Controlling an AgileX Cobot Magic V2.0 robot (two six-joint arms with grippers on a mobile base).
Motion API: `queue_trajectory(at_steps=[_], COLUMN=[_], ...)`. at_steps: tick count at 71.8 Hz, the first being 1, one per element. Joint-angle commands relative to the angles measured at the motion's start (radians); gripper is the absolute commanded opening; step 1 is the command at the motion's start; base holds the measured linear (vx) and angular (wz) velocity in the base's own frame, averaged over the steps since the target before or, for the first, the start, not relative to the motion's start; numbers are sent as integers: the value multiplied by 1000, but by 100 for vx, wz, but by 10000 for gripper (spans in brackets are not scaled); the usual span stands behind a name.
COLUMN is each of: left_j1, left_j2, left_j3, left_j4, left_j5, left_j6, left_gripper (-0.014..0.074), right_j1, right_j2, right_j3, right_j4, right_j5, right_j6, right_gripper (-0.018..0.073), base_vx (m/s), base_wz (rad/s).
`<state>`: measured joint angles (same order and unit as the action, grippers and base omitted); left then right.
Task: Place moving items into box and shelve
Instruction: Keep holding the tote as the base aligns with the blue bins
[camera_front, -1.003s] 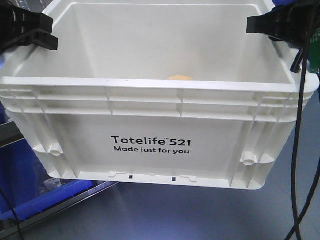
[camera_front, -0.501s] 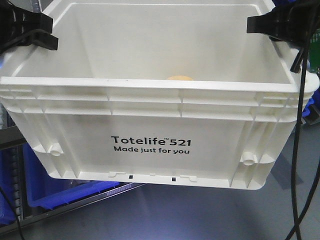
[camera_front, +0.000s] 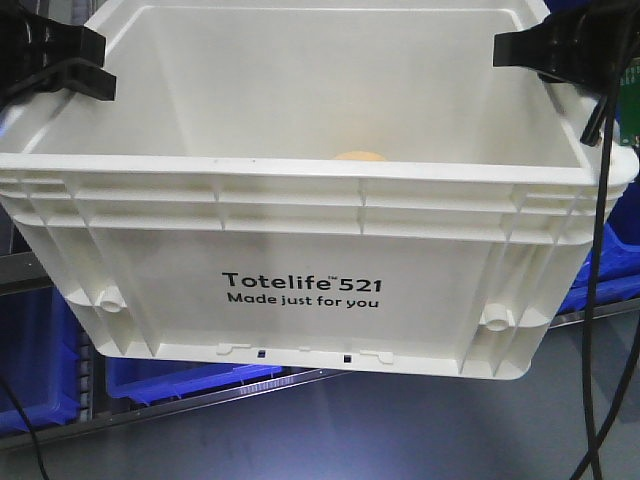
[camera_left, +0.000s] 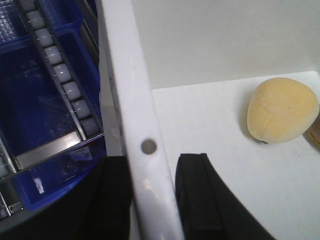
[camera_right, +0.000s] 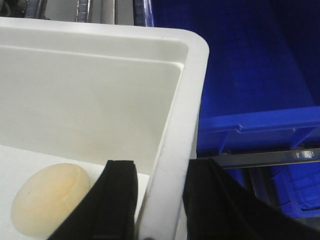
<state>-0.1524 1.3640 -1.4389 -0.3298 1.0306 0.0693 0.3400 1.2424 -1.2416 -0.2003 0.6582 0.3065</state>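
The box (camera_front: 300, 250) hangs lifted between the two arms, in front of a shelf rack with blue bins (camera_front: 40, 370) below and behind it. The left pincer (camera_front: 50, 60) reaches in from the upper left edge of the front view and the right pincer (camera_front: 560, 50) from the upper right, each set on a side rim of the box. In the left wrist view, the left pincer (camera_left: 155, 159) straddles the rim, one black finger (camera_left: 112, 200) outside the wall and the other inside, clamped on it. The right pincer (camera_right: 161, 165) is closed on the opposite rim the same way, near a corner. A black cable (camera_front: 600, 250) hangs down beside the right arm.

The box is white plastic, open-topped, with ribbed bands under the rim and "Totelife 521 Made just for you" printed in black on its near wall. A pale yellow rounded item (camera_left: 282, 110) lies on its floor. A roller rail (camera_left: 60, 75) runs past the left wall, over a blue bin.
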Motion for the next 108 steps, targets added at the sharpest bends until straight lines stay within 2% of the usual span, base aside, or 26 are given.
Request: queue_trajectory(at_steps=[1,108], left_j1=[-12,-12], left_j2=[-55,-55], left_j3=[-45,-45], left_j4=[-126,-126], left_j5=[-92,-92], left_j6=[28,28], left_gripper=[3,3], right_j1=[-2,-2], right_j2=[-29,-29], right_j3=[-43,-43], right_j4=[-14,-14], right_j5=[-143,-143], right_j6=[18,18], right_gripper=[-6,-6], base_vx=[4,3], base_wz=[23,16])
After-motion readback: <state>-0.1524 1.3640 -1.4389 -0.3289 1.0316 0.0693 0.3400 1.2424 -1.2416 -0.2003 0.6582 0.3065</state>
